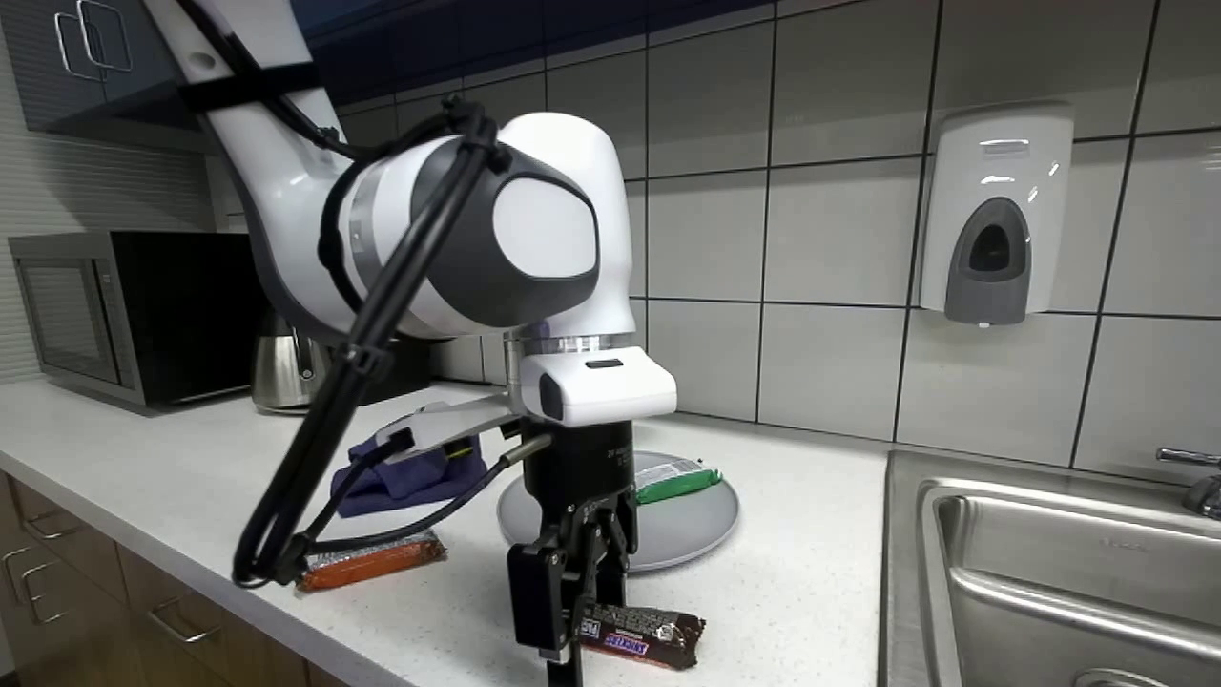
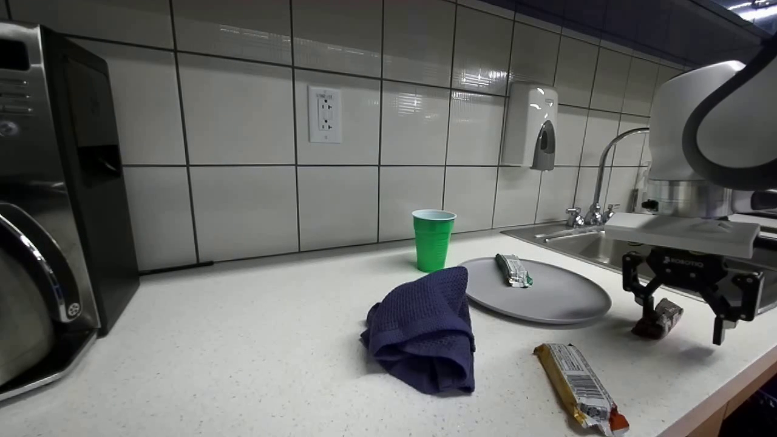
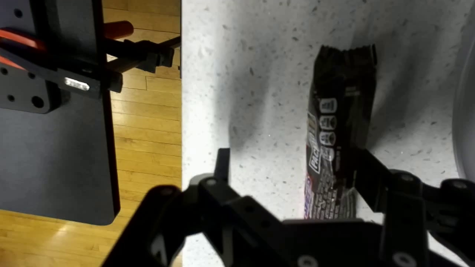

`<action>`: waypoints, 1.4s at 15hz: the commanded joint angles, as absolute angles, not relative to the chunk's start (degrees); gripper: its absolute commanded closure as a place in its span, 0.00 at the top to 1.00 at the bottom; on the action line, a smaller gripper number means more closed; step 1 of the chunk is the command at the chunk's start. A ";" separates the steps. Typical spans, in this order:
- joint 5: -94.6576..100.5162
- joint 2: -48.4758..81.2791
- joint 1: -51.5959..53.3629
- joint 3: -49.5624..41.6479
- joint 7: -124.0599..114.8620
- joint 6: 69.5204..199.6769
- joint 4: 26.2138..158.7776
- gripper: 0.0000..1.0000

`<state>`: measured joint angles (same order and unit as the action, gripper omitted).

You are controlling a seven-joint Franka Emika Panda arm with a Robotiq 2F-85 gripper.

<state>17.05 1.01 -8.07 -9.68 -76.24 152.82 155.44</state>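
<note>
My gripper (image 1: 584,634) is open and low over the white counter, also seen in the wrist view (image 3: 293,159). A dark brown Snickers bar (image 1: 649,637) lies on the counter under the jaws. In the wrist view the bar (image 3: 330,144) is near the right finger, which overlaps its edge; I cannot tell if they touch. The left finger stands apart from it over bare counter. In an exterior view the gripper (image 2: 685,329) shows spread fingers, one partly in front of the bar (image 2: 668,315). The bar's lower end is hidden by the gripper in the wrist view.
A grey plate (image 2: 558,303) holds a green-wrapped bar (image 2: 513,270). An orange-wrapped bar (image 2: 576,385) lies near the counter edge. A purple cloth (image 2: 425,334), green cup (image 2: 433,243) and coffee maker (image 2: 61,182) stand farther along. A steel sink (image 1: 1078,596) is opposite.
</note>
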 commanded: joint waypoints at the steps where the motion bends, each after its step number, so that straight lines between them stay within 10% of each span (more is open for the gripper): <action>1: 17.49 1.52 -8.29 -9.85 -77.37 153.32 154.53 0.49; 8: 17.77 1.76 -8.08 -9.83 -77.55 153.17 154.17 0.00; 21: 16.74 -0.95 -7.17 -8.55 -74.72 149.55 150.19 0.03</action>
<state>17.11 0.12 -7.34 -9.46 -75.98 152.41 152.40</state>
